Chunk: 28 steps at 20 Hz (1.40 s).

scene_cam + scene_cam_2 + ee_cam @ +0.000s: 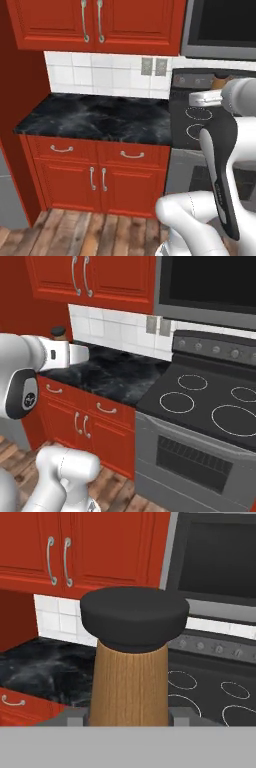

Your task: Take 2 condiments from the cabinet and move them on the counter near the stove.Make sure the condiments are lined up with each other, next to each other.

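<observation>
My gripper [129, 718] is shut on a brown wooden mill with a dark cap [131, 662], which stands upright between the fingers [75, 718]. The same mill [59, 332] pokes up behind my white hand, held in the air in front of the black counter [117, 378]. Its brown body [220, 82] also peeks out above the hand in the left base view. The stove [210, 401] lies to the right of the counter. Both doors of the red wall cabinet [100, 22] are closed. The mill with the pale grey top is out of view.
A grey microwave [210, 286] hangs above the stove. Red drawers and base doors [97, 170] sit under the counter [100, 117], and a white tiled wall with two outlets [153, 66] runs behind it. A tall red side panel [17, 100] bounds the counter's left end.
</observation>
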Available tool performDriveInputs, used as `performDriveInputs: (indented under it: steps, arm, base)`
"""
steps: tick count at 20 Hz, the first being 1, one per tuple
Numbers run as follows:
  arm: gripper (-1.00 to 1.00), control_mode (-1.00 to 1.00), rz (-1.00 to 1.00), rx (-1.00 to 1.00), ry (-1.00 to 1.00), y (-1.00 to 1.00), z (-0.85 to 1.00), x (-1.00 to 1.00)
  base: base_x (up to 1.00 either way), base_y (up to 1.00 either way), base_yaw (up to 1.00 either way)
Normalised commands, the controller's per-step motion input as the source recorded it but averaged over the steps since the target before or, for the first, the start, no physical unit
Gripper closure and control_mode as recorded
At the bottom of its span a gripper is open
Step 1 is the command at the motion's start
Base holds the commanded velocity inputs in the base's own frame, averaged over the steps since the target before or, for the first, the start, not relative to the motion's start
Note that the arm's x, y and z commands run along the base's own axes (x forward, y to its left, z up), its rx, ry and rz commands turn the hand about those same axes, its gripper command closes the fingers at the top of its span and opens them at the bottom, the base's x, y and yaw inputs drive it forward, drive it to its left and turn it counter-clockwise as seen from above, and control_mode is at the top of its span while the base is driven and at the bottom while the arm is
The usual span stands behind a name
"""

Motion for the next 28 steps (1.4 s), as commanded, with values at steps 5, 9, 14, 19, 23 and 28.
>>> performDriveInputs:
  steps: [5,9,14,19,23,28]
  arm:
    - [1.0,1.0,0.0,0.0,0.0,0.0,0.0,0.0]
    - [1.0,1.0,0.0,0.0,0.0,0.0,0.0,0.0]
    - [1.0,1.0,0.0,0.0,0.0,0.0,0.0,0.0]
    - [1.0,1.0,0.0,0.0,0.0,0.0,0.0,0.0]
    - [1.0,1.0,0.0,0.0,0.0,0.0,0.0,0.0]
    - [1.0,1.0,0.0,0.0,0.0,0.0,0.0,0.0]
  base:
    - [0.83,0.75,-0.16]
    - [0.66,0.45,-0.04]
    - [0.45,0.17,-0.01]
    - [0.3,0.0,-0.05]
    - [0.48,0.0,-0.09]
    - [0.5,0.05,-0.19]
